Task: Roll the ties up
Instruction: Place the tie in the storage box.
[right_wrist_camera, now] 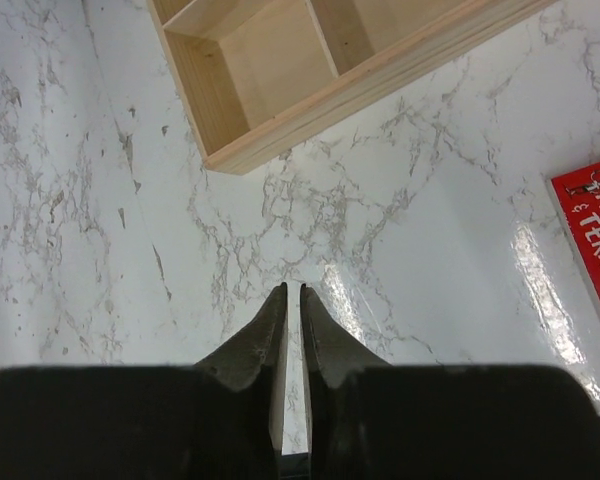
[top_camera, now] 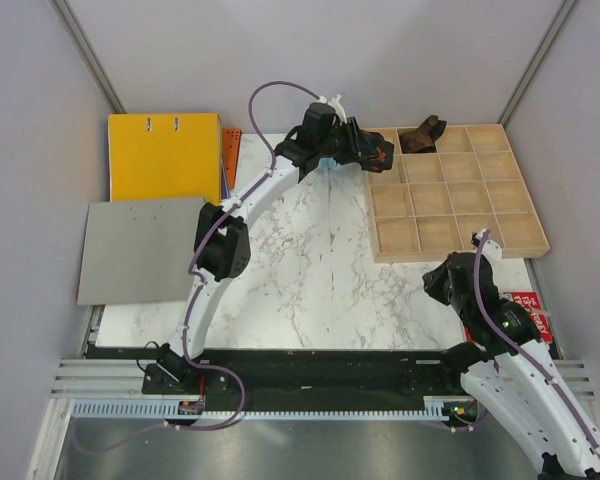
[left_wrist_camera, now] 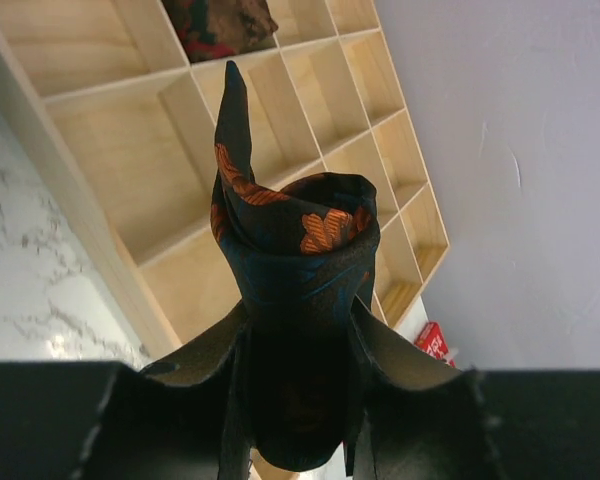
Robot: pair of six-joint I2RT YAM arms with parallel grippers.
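My right pincer (right_wrist_camera: pixel 292 292) hangs with its fingers pressed together over the white marble tabletop (right_wrist_camera: pixel 100 200). My left pincer (left_wrist_camera: pixel 300 312) is clamped on the rolled black necktie with orange blotches (left_wrist_camera: pixel 300 235), above the pale wooden compartment tray (left_wrist_camera: pixel 90 92). Beyond it, a bunched dark brown tie (top_camera: pixel 421 135) sits in a far-row compartment.

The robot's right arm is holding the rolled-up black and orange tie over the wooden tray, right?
Not quite. It is the left gripper whose jaws hold the rolled-up black and orange tie over the wooden tray, as the left wrist view shows. The right gripper holds nothing.
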